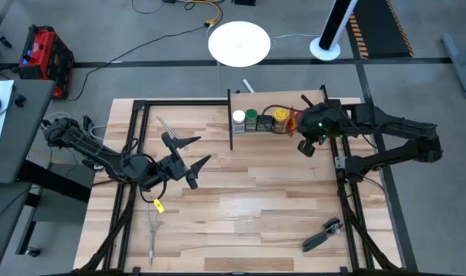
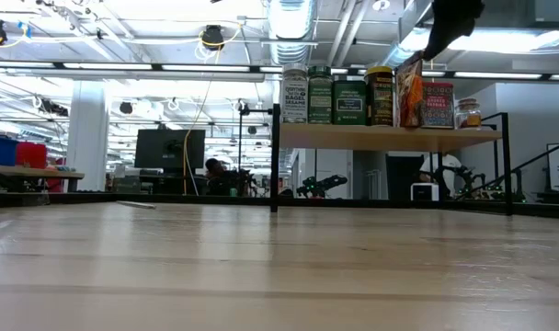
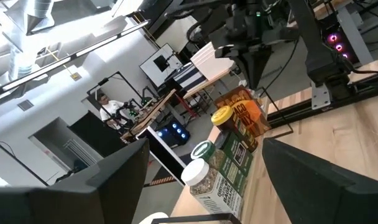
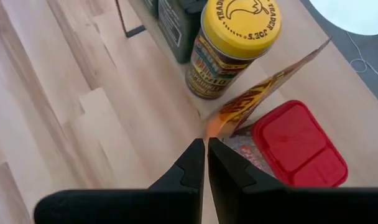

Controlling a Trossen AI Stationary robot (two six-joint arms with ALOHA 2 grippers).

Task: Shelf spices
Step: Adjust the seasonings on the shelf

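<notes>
The shelf [image 2: 390, 136] stands at the table's far side, a pale board on black posts. On it, the spices stand upright in a row: a white-capped jar [image 2: 294, 95], a green-capped jar [image 2: 320, 95], a dark square tin [image 2: 349, 99], a yellow-capped jar [image 4: 239, 37], an orange packet [image 4: 263, 99], a red-lidded tin [image 4: 298, 146] and a small jar [image 2: 467, 112]. My right gripper [image 4: 206, 142] is shut on the top edge of the orange packet. It slants down above the orange packet and the red tin, its fingertips meeting the packet's top in the low view. My left gripper [image 1: 204, 149] hangs open over the table's left middle, pointing toward the shelf.
A black-handled tool [image 1: 323, 234] lies near the table's front right. A wire whisk [image 1: 155, 230] lies at the front left. Black frame rails [image 1: 133, 153] run along both sides of the table. Bare planks [image 1: 256, 199] lie between the arms.
</notes>
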